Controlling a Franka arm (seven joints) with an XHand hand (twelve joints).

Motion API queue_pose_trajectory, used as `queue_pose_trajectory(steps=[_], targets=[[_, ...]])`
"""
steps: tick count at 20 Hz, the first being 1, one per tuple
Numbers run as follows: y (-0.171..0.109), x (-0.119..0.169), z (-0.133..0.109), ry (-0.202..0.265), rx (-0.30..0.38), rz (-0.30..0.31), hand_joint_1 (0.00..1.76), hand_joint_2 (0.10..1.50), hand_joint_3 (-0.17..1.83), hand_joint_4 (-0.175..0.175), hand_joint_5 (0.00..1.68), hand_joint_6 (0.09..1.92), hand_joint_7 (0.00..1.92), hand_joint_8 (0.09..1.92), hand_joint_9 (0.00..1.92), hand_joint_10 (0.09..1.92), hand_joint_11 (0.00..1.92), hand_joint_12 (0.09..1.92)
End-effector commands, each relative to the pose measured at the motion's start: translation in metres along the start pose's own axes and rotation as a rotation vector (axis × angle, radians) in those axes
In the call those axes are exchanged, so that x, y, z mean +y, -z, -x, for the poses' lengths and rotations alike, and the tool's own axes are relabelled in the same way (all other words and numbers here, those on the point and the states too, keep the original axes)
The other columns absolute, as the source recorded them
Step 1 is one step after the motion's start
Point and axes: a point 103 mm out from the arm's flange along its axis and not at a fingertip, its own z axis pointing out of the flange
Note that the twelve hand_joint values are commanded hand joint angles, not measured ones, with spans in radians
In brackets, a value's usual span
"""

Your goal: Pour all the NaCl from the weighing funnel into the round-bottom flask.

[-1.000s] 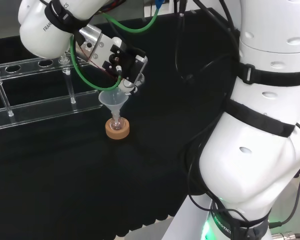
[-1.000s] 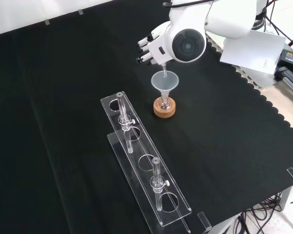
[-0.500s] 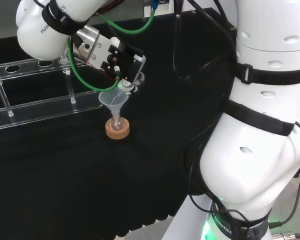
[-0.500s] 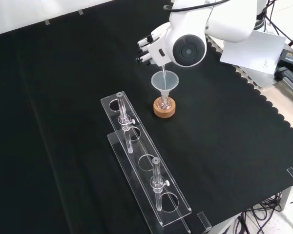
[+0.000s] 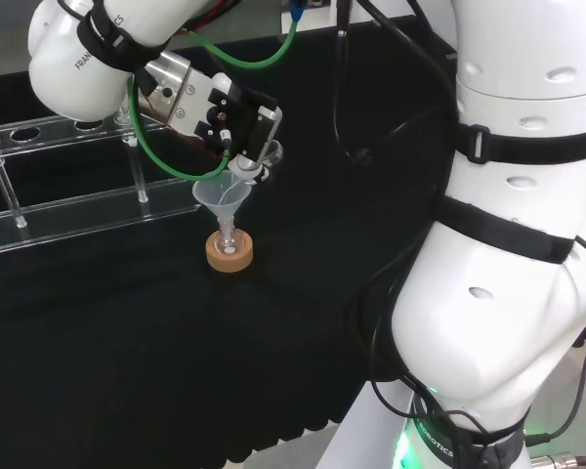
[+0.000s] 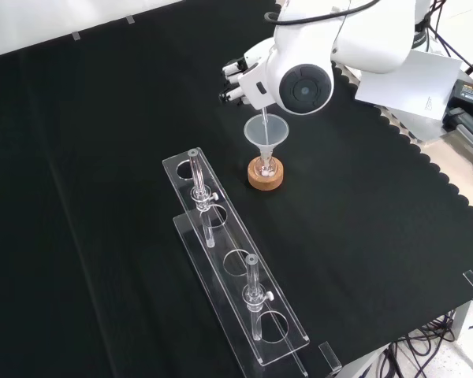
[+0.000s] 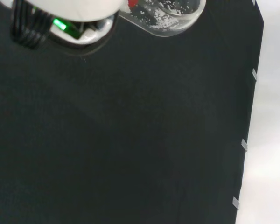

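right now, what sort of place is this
Most likely a chemistry lab bench set up for robot trials: a clear plastic funnel sits in a small round-bottom glass flask on a cork ring stand, beside clear acrylic racks on black cloth.

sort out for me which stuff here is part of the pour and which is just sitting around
In the job:
- hand
- weighing funnel it holds, white grains inside
- clear funnel in the flask's neck
- round-bottom flask
- cork ring under it

Lying about:
- clear racks
- support posts in them
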Motion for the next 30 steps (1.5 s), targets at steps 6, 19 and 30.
queue_pose_trajectory(steps=[6,19,30], targets=[[0.003,-0.001,-0.001,-0.007,-0.04,-0.025,1.13,0.65,0.65,0.175,1.28,0.65,0.4,0.71,0.85,0.39,0.85,1.01],[0.013,-0.004,-0.006,-0.014,-0.081,-0.034,1.13,0.65,0.65,0.175,1.28,0.66,0.39,0.71,0.84,0.39,0.85,1.01],[0.018,-0.006,-0.01,-0.021,-0.12,-0.041,1.13,0.65,0.66,0.175,1.28,0.66,0.39,0.71,0.84,0.38,0.85,1.0]])
